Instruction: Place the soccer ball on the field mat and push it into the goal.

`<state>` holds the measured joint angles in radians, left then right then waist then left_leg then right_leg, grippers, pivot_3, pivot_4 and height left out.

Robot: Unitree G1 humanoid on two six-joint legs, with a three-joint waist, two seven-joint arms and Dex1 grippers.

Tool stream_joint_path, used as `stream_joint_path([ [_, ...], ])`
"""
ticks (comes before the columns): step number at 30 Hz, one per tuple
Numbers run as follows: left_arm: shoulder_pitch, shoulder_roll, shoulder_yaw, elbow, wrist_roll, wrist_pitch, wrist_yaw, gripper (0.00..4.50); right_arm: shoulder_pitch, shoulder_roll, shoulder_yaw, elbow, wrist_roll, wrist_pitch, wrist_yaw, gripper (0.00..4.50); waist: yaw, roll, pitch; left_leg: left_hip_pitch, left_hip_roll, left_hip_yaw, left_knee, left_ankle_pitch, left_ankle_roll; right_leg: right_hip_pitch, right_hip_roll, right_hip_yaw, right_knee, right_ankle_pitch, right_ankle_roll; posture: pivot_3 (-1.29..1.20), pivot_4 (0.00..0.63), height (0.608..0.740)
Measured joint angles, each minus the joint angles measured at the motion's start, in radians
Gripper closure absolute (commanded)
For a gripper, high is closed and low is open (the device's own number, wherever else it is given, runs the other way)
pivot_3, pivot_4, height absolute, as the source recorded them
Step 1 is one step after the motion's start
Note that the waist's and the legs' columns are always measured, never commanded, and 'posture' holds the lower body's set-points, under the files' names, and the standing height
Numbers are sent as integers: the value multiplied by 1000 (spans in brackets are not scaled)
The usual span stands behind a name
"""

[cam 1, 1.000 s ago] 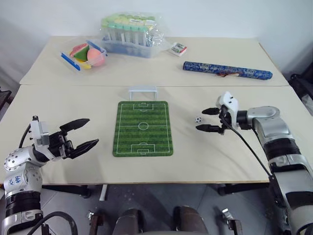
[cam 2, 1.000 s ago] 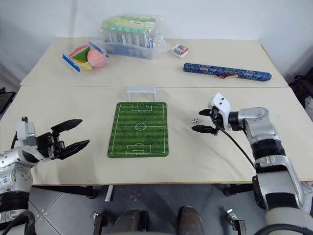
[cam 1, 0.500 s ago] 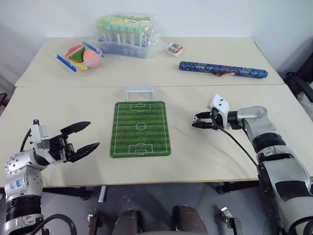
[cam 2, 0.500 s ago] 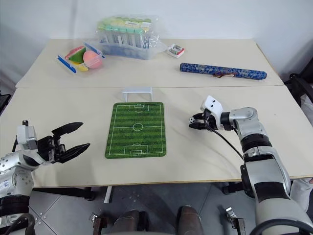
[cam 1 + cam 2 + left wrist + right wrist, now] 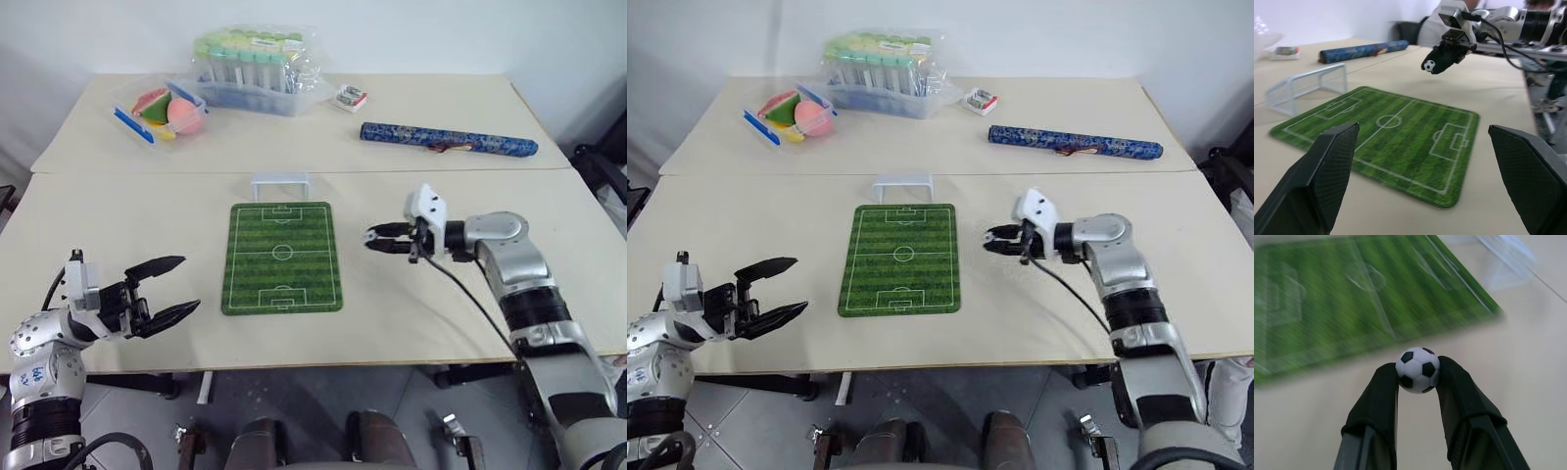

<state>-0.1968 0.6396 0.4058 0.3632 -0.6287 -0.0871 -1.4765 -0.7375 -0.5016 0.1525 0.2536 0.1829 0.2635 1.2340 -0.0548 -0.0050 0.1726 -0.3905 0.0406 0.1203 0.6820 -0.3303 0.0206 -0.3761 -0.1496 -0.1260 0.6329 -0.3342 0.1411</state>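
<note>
The tiny white soccer ball with black patches (image 5: 1418, 370) sits clamped at the tips of the right gripper (image 5: 376, 239), off the table just right of the flat green striped field mat (image 5: 282, 257). Best to lower it onto the mat's near half and release gently, since it will likely roll. The small white goal frame (image 5: 282, 185) stands at the mat's far edge with bare table around; the left gripper (image 5: 167, 289) hangs with fingers apart, well to the near left.

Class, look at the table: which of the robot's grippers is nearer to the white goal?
The right. The right gripper, shut on the soccer ball, hovers just off the field mat's right edge, diagonally from the goal. The left gripper, jaws open, hangs near the table's front-left edge.
</note>
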Motion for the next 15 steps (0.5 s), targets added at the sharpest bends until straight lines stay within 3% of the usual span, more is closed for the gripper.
stream_joint_path([
  [6, -21, 17, -6, 118, 19, -80, -25, 0, 4, 121, 172, -201, 2, 182, -31, 3673, 1, 0, 0, 0, -4, -1, 0, 0, 0, -1, 0, 0, 1, 0, 0, 0, 150, 740],
  [15, 13, 52, -25, 205, 44, -171, -26, 0, -57, 276, 318, -27, -103, 137, -128, 3673, -1, -2, -1, 0, -6, -3, 0, 0, 0, -1, -1, -1, 4, 0, 0, 0, 150, 740],
])
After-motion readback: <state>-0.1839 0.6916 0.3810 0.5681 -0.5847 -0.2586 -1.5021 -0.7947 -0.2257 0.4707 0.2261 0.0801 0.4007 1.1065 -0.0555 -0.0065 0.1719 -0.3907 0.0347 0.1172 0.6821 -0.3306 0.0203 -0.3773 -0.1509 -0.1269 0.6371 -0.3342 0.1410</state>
